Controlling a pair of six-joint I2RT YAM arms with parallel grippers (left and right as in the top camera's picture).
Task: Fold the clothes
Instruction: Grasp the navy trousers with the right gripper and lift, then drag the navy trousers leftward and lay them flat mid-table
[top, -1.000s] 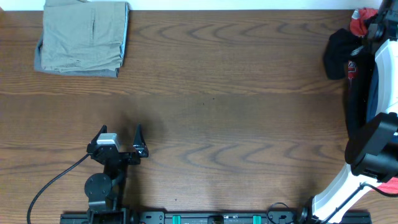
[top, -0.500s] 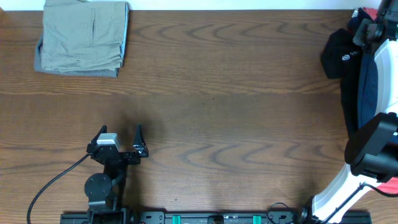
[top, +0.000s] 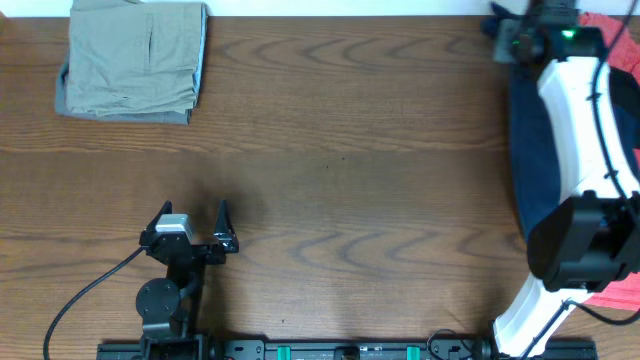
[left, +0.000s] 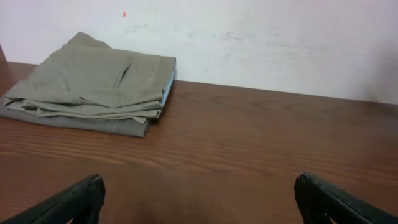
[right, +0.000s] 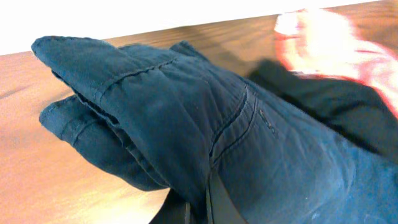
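Observation:
A folded khaki garment (top: 133, 58) lies at the far left corner of the table and shows in the left wrist view (left: 93, 84). My left gripper (top: 196, 222) rests open and empty near the front left, its fingertips (left: 199, 202) wide apart. My right gripper (top: 535, 30) is at the far right corner, shut on a navy blue garment (right: 205, 124) that hangs down along the arm (top: 530, 160). A red garment (top: 610, 25) lies beside it at the far right and shows blurred in the right wrist view (right: 329, 43), with black cloth (right: 311, 93) on top of it.
The wooden table (top: 350, 170) runs to a white wall (left: 249, 37) at the back. A black cable (top: 80, 295) trails from the left gripper. Red cloth (top: 610, 300) shows at the front right edge.
My right arm has swung left along the far edge, dragging the navy garment with it. The black cloth seen before at the right edge still shows in part. The left arm has not moved.

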